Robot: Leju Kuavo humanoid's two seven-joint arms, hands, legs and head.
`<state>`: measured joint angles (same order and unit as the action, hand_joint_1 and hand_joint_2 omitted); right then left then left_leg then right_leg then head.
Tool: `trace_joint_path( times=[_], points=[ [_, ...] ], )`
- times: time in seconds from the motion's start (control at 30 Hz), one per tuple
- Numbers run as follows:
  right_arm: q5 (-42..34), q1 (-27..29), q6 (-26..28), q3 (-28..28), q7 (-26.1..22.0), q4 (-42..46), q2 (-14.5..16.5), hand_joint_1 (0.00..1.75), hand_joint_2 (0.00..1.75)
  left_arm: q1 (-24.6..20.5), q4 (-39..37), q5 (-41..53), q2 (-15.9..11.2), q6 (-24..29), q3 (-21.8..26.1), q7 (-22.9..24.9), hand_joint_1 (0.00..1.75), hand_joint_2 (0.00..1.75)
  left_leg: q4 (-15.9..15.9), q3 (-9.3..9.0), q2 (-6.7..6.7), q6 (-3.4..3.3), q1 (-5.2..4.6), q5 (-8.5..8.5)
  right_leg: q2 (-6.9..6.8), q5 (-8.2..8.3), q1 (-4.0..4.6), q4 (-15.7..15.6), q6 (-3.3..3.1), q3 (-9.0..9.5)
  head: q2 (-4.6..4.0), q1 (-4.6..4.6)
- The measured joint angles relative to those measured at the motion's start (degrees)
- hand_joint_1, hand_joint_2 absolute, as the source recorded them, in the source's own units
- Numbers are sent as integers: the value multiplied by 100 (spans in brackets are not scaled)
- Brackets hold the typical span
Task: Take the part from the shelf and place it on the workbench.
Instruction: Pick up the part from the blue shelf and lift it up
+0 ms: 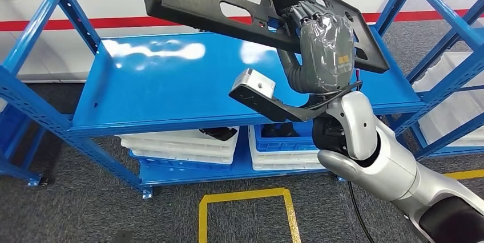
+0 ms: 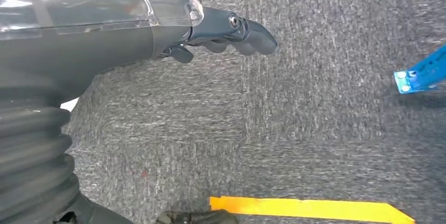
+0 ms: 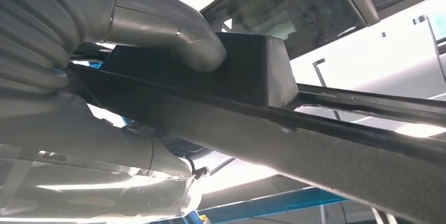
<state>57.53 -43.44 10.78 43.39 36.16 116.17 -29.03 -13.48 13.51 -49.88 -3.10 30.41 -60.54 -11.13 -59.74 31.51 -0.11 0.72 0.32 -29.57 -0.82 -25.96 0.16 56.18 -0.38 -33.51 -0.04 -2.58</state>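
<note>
The long black plastic panel with cut-out openings (image 1: 200, 0) hangs in the air above the blue metal shelf (image 1: 171, 83), tilted, its far end higher than the end near the robot's right side, and clear of the shelf board beneath it. The right hand (image 1: 319, 43), wrapped in a grey cover with clear film, grips the panel near its lower edge; in the right wrist view the thick grey thumb (image 3: 173, 40) presses on a raised black block of the panel (image 3: 247, 71) while the other fingers lie under the rim, so the hand is clamped on the part. The silver right arm (image 1: 376, 157) reaches up to it from the lower right.

The left hand (image 2: 226, 34) hangs over grey carpet (image 2: 315, 129), holding nothing, its dark fingers stretched out, open.

Under the blue board, on the lower level, sit stacked white trays (image 1: 182, 143) and a blue bin (image 1: 285, 137) with dark parts inside. Yellow tape (image 1: 245, 197) marks a square on the floor in front of the shelf.
</note>
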Motion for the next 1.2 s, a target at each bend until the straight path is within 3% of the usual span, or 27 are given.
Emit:
trace_joint_path(
  times=[0.03, 0.1, 0.17, 0.2, 0.27, 0.3, 0.33, 0.37, 0.4, 0.5, 0.57, 0.63, 0.67, 0.73, 0.8, 0.83, 0.87, 0.9, 0.97, 1.03, 1.07, 1.13, 1.2],
  points=[
    [-17, -5, -1, -2, 1, -5, -2, 175, 175, 10, 0, -1, -11, 1, 9, -1, 0, 175, 175, -94, -4, -27, -12, 4, -5, 20, 0, 18, 29, -27, 0, -2],
    [-49, -4, -4, -2, 5, -25, -8, 175, 175, 50, 0, -4, -32, 6, 32, -1, 0, 175, 259, -96, -9, -94, -33, 26, -7, 80, -8, 18, 98, -52, 0, -8],
    [-71, 5, -3, -2, 18, -45, -15, 175, 175, 84, -1, -8, -48, 14, 54, 1, 0, 175, 315, -64, -3, -186, -21, 110, 10, -27, -22, 98, 160, -110, 0, -14],
    [-81, 8, -3, -3, 26, -55, -21, 175, 175, 91, -1, -8, -57, 20, 64, 2, 0, 175, 343, -32, 1, -233, -11, 158, 24, -201, -28, 280, 187, -184, 0, -28],
    [-102, 23, -2, -1, 36, -74, -28, 175, 175, 103, -1, -8, -73, 29, 83, 2, 0, 175, 356, 61, 4, -281, -8, 242, 45, -700, -45, 971, 233, -409, 0, -73],
    [-108, 34, -2, 2, 37, -84, -30, 175, 175, 116, 0, -8, -78, 32, 87, 2, 0, 175, 355, 111, 5, -289, -13, 279, 49, -890, -53, 1340, 249, -506, 0, -94],
    [-113, 45, -2, 5, 38, -96, -30, 175, 175, 132, 0, -8, -80, 33, 87, 2, 0, 175, 353, 161, 7, -286, -19, 316, 51, -978, -58, 1585, 258, -547, 0, -112],
    [-115, 51, -3, 8, 38, -107, -30, 175, 175, 145, 0, -8, -82, 35, 87, 3, 0, 175, 349, 207, 9, -281, -23, 350, 52, -945, -61, 1624, 259, -495, 0, -126],
    [-119, 55, -4, 10, 38, -116, -30, 175, 175, 156, 0, -8, -83, 36, 88, 4, 0, 175, 346, 250, 11, -270, -25, 382, 52, -815, -63, 1437, 253, -336, 0, -141],
    [-130, 48, -7, 10, 39, -131, -26, 175, 175, 165, 1, -8, -86, 37, 90, 5, 0, 175, 331, 338, 26, -210, -38, 463, 72, -406, -54, 243, 204, 394, 0, -165],
    [-132, 47, -11, 9, 38, -134, -22, 175, 175, 173, 4, -6, -90, 37, 90, 4, 0, 175, 327, 385, 52, -144, -40, 530, 98, -380, -28, -110, 167, 571, 0, -161],
    [-132, 49, -15, 8, 37, -136, -20, 175, 175, 191, 8, -4, -96, 37, 90, 5, 0, 175, 315, 415, 72, -82, -26, 559, 94, -342, -20, -156, 111, 547, 0, -149],
    [-134, 48, -17, 9, 37, -137, -16, 175, 175, 199, 9, -4, -98, 37, 90, 5, 0, 175, 252, 449, 75, -56, -21, 480, 82, -305, -22, -176, 65, 526, 0, -136],
    [-139, 46, -23, 10, 37, -140, -10, 175, 175, 204, 11, -4, -104, 37, 90, 5, 0, 175, -195, 623, 50, -10, -3, 70, 54, -209, -30, -203, -41, 444, 0, -72],
    [-157, 46, -38, 11, 39, -145, -7, 175, 175, 208, 13, -4, -107, 37, 90, 4, 0, 175, -948, 865, 15, 31, 14, -413, 43, -130, -9, -175, -83, 319, 0, -15],
    [-168, 46, -50, 13, 43, -148, -7, 175, 175, 214, 13, -3, -107, 37, 90, 4, 0, 175, -1234, 929, 6, 45, 17, -523, 39, -92, -1, -157, -83, 251, 0, -4],
    [-178, 47, -64, 15, 50, -150, -6, 175, 175, 220, 13, -1, -109, 37, 90, 4, 0, 175, -1359, 911, 3, 53, 17, -510, 33, -56, 4, -132, -78, 179, 0, 3],
    [-189, 47, -79, 18, 60, -151, -6, 175, 175, 224, 13, 4, -110, 38, 90, 4, 0, 175, -1281, 792, 3, 52, 17, -394, 30, -23, 6, -103, -68, 105, 0, 9],
    [-214, 46, -108, 18, 80, -150, -6, 175, 175, 224, 16, 18, -117, 42, 91, 4, 0, 175, -654, 315, 3, 26, 16, -117, 21, 27, 4, -26, -36, -32, 0, 18],
    [-235, 41, -135, 14, 94, -141, -9, 175, 175, 222, 31, 40, -128, 46, 93, 4, 0, 175, -2, -114, -7, -14, 3, -66, 8, 71, 10, 46, 12, -128, 0, 15],
    [-241, 38, -145, 13, 101, -136, -11, 175, 175, 221, 39, 54, -133, 48, 95, 4, 0, 175, 162, -206, -14, -31, -9, -101, 3, 100, 11, 66, 40, -158, 0, 13],
    [-256, 39, -173, 11, 120, -123, -16, 175, 175, 227, 53, 83, -140, 50, 96, 13, 0, 175, 241, -194, -20, -86, -20, -74, -1, 155, 1, 79, 109, -202, 0, 8],
    [-273, 50, -208, 11, 138, -117, -35, 175, 175, 232, 61, 110, -142, 48, 96, 32, 0, 175, 274, -111, -17, -184, -10, 22, 16, -30, -13, 230, 177, -299, 0, -1]
  ],
)
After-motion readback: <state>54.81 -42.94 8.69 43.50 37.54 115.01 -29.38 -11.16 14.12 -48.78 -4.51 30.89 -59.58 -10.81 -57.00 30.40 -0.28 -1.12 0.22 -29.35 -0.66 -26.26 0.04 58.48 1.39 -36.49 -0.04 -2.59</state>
